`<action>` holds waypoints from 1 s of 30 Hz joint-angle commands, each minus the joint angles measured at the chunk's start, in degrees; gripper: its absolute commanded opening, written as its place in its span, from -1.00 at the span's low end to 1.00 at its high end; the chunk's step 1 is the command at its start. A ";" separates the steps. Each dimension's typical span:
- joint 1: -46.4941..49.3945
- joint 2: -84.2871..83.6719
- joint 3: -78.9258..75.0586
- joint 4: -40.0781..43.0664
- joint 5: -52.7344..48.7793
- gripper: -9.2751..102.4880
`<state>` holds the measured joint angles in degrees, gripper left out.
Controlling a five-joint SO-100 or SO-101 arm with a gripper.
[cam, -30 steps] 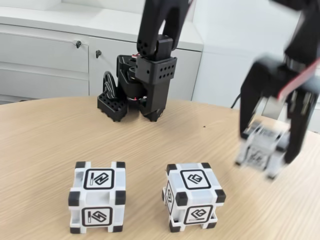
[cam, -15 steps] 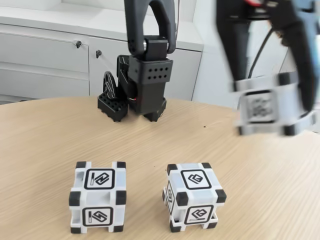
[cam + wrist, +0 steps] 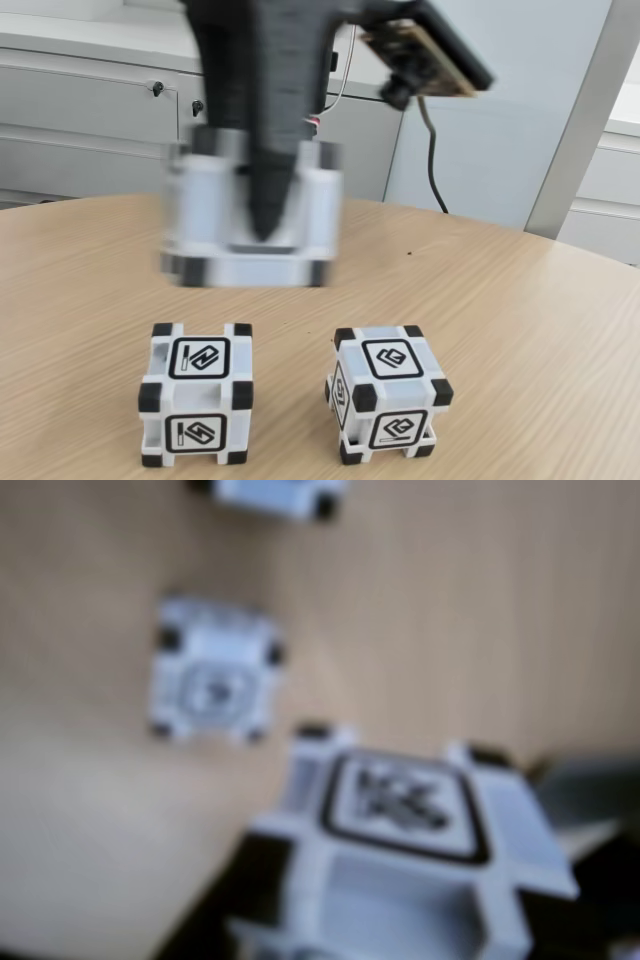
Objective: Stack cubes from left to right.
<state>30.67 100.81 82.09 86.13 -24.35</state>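
Note:
Two white cubes with black corners stand on the wooden table (image 3: pixel 520 330): the left cube (image 3: pixel 195 395) and the middle cube (image 3: pixel 385 392), each with a black glyph on top. My gripper (image 3: pixel 264 228) is shut on a third cube (image 3: pixel 208 215), blurred by motion. It hangs in the air above and slightly behind the left cube, without touching it. In the wrist view the held cube (image 3: pixel 400 845) is large at the bottom. Below it lie one cube (image 3: pixel 213 683) and, at the top edge, another cube (image 3: pixel 270 492).
Grey cabinets (image 3: pixel 90 110) with key locks run behind the table's curved far edge. A circuit board with a camera (image 3: pixel 425 55) and a black cable (image 3: pixel 432 170) hang from the arm at the upper right.
The gripper has lifted the cube from the right side of the table and swung it left, from far right to above the left cube. The two cubes on the table have not moved.

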 commanded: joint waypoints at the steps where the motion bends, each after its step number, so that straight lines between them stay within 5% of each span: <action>1: 1.85 1.67 1.14 -0.88 -0.44 -0.56; 30: 2.46 1.85 17.93 -6.33 -0.79 -0.56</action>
<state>32.87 100.90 100.11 80.60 -24.87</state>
